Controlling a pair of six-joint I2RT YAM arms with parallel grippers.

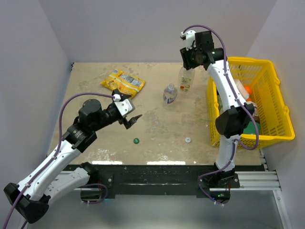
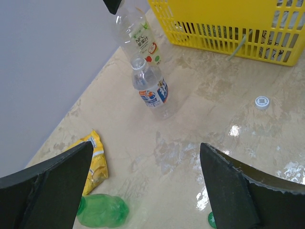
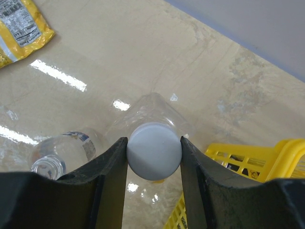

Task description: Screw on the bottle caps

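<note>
Currently, the right claw (image 3: pixel 153 147) grips a white cap (image 3: pixel 154 155) seated on the tall bottle (image 1: pixel 185 81), which stands upright at the far side of the surface (image 1: pixel 157 129), just left of the basket (image 1: pixel 267 138). The left claw (image 1: pixel 133 119) hangs wide open and holds nothing. A short bottle (image 1: pixel 169 94) stands uncapped near the tall one. A green cap (image 1: pixel 136 140) and a loose white cap (image 1: pixel 188 140) lie apart on the near side. A green bottle (image 2: pixel 102 210) lies on its side beside the packet (image 2: pixel 95 162).

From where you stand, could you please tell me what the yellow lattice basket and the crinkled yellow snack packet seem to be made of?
The yellow lattice basket looks like moulded rigid plastic: uniform colour, slotted walls. The crinkled yellow snack packet looks like glossy printed film, perhaps foil-lined: it creases and catches light.
</note>
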